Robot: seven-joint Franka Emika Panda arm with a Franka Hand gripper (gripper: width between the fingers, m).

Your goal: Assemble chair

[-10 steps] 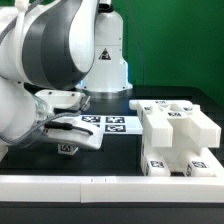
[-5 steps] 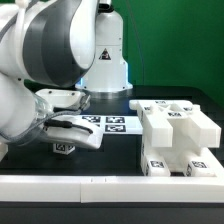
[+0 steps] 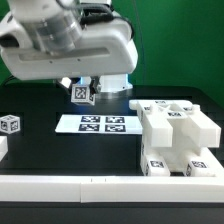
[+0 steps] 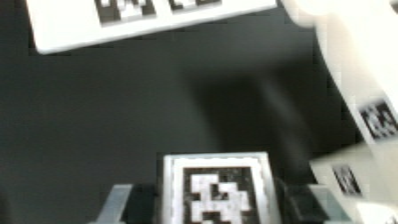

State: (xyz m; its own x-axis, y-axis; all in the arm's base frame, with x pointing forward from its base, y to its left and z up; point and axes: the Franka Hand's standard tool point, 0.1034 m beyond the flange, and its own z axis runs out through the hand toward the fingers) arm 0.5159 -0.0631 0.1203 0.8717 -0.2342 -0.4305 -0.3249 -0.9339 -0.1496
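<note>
**Item 1 – gripper (image 3: 82, 87).** It is being kept clenched on a small tagged part (image 3: 82, 96). The part is being held clear above the table (image 3: 40, 150), in front of the near edge of the marker board (image 3: 100, 123). In the wrist view the part (image 4: 217, 188) is being gripped between the two fingers (image 4: 121, 206), with its tag face turned to the camera. How deep it sits in the grip cannot be told.

**Item 2 – chair body (image 3: 178, 135).** This partly built block of white slabs is being left standing on the table at the exterior view's right. It is just beside the marker board's end and well apart from the held part. One white flank (image 4: 365, 90) is being caught in the wrist view.

**Item 3 – loose tagged block (image 3: 10, 123).** It is being left on the table at the exterior view's left.

**Handling note (judgement).**
- The step in hand is being read as the transfer of the held part to the chair body. The receiving socket cannot be told.
- The clamp is best kept firm throughout.
- The part is best squared above its seat before any descent, then lowered slowly.
- The part is best released only once it is seated.
- A skewed entry is being judged the main risk, since the chair body could be shoved aside.
</note>
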